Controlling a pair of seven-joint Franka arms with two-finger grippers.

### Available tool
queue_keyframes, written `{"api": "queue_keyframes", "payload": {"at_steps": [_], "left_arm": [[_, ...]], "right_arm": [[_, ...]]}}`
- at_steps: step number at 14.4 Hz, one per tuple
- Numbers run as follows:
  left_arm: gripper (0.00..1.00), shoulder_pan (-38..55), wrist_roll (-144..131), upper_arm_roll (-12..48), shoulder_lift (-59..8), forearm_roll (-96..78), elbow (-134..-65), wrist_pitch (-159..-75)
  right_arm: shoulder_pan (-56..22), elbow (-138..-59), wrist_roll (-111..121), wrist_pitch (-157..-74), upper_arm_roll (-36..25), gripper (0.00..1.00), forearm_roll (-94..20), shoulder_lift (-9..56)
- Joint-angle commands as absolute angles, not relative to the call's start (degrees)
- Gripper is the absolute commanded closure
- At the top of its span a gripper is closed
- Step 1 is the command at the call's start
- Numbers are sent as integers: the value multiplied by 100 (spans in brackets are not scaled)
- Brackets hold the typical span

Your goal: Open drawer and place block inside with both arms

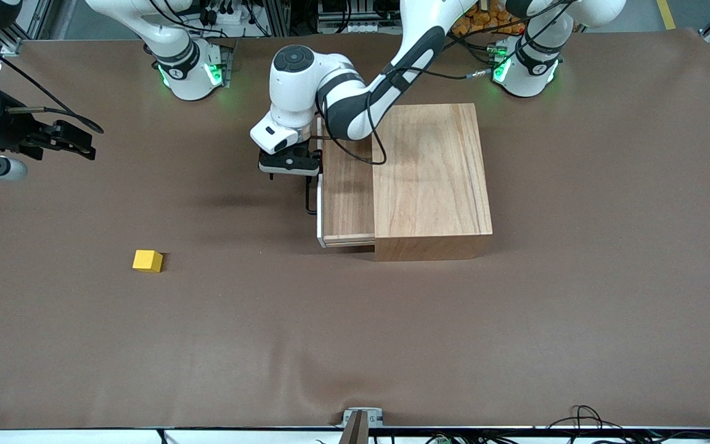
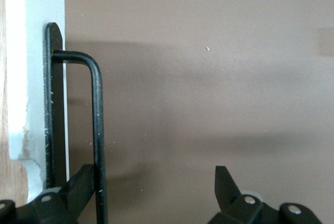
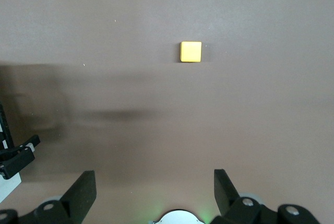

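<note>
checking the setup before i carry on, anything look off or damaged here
Nothing stands out. The drawer is part-way out of the cabinet, square to it. The open left hand is at the handle. The block sits flat on the table, below the open right hand.

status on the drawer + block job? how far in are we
Done: the shallow light-wood drawer is pulled partly out of the box-shaped wooden cabinet. In hand: the left gripper sits open at the thin black wire handle, one finger against it. Left: the small yellow block lies untouched on the brown table, toward the right arm's end; the right gripper is open in the air, holding nothing.
</note>
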State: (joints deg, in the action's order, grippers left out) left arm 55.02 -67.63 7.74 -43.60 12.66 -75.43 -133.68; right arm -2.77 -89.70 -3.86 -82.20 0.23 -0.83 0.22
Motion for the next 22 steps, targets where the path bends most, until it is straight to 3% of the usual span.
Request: {"api": "queue_keyframes", "payload": {"at_steps": [1, 7, 13, 19, 22], "left_arm": [[0, 5572, -6829, 791, -4439, 1318, -7356, -13632], [0, 5537, -6838, 905, -4237, 1231, -7356, -13579], [0, 5204, -6776, 879, -3402, 915, -7427, -12615], [0, 4423, -5840, 879, -2550, 362, -7436, -11455], [0, 3834, -4978, 888, -2181, -16, -7436, -10830]], "right_arm": [[-290, -9026, -378, -8218, 26, 0, -61, -53], [-360, -9176, -466, -8314, 0, 0, -26, -26], [-167, -9403, -466, -8604, -9, 0, -26, 79], [-194, -10475, -457, -9955, -9, 0, -18, 96], [-1, -10582, -422, -10343, -9, 0, 0, 622]]}}
